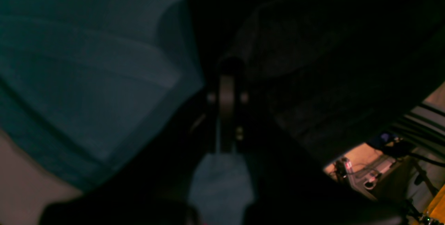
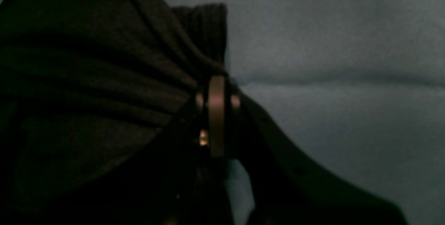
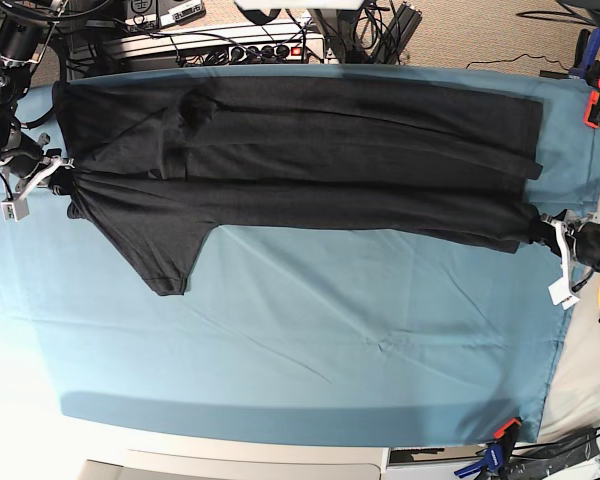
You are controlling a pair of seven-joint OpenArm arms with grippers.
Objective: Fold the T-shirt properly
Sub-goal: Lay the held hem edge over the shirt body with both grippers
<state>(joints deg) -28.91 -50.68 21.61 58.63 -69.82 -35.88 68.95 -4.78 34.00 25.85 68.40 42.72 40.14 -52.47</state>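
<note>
Both the left hand [image 3: 542, 228] and right hand [image 3: 64, 182] pinch opposite ends of the large black cotton T-shirt [image 3: 310, 150], stretched over the teal-clothed worktop [image 3: 330, 330].

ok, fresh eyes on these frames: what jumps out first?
The black T-shirt stretched in a long band across the far half of the teal table cloth, one sleeve hanging toward the near side at the base view's left. Each end is pinched: right gripper shut on the bunched collar end at that view's left, left gripper shut on the opposite end at its right.
</note>
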